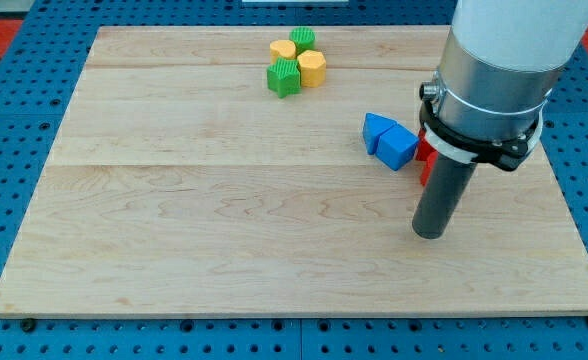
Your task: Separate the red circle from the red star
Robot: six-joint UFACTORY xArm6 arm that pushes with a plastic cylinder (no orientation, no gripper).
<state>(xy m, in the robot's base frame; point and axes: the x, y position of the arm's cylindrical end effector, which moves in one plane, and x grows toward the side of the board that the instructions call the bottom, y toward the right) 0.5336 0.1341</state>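
Note:
My tip (431, 235) rests on the wooden board (224, 230) at the view's right. Just above it, red blocks (424, 160) show only as a small red patch beside the rod. The arm hides most of them, so I cannot tell the circle from the star. The tip sits just below this red patch. Two blue blocks touch each other left of the red patch: one (376, 127) at upper left, one cube-like (397, 147) at lower right.
A cluster sits near the view's top centre: a yellow block (282, 49), a green block (302, 39), a green star-like block (284, 77) and a yellow block (312, 68). The board's right edge (574, 220) is close to my arm.

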